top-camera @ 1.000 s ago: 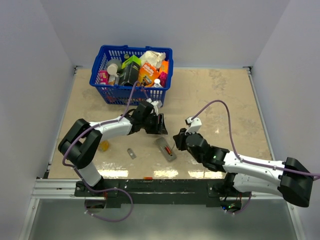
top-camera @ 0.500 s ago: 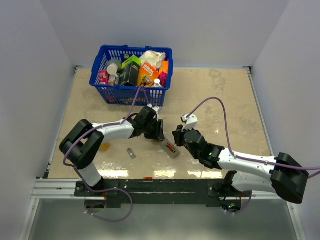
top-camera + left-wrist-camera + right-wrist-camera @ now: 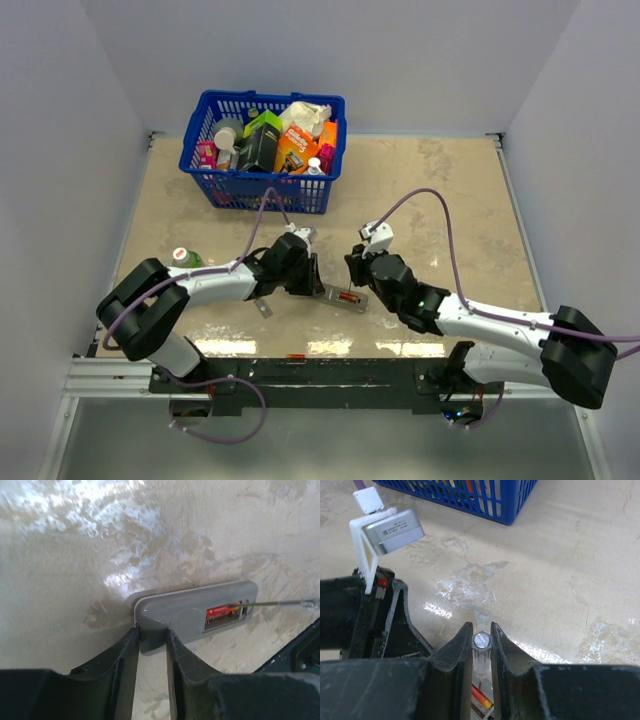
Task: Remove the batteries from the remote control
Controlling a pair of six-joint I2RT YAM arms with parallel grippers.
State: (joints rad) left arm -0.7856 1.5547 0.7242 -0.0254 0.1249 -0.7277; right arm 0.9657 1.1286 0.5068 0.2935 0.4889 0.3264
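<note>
Your left gripper [image 3: 151, 631] pinches one end of the remote control [image 3: 192, 611]. Your right gripper [image 3: 481, 631] squeezes a thin tool [image 3: 481, 642], its tip maybe touching the batteries [image 3: 222, 614] inside.

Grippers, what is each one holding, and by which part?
Left gripper pinches the remote control by the end opposite the exposed battery. Right gripper grips the thin tool by its clear handle.

Grey remote control [image 3: 187, 614] lies back-up well in front of the blue basket, red-orange batteries [image 3: 222, 613] visible in its open recess.
</note>
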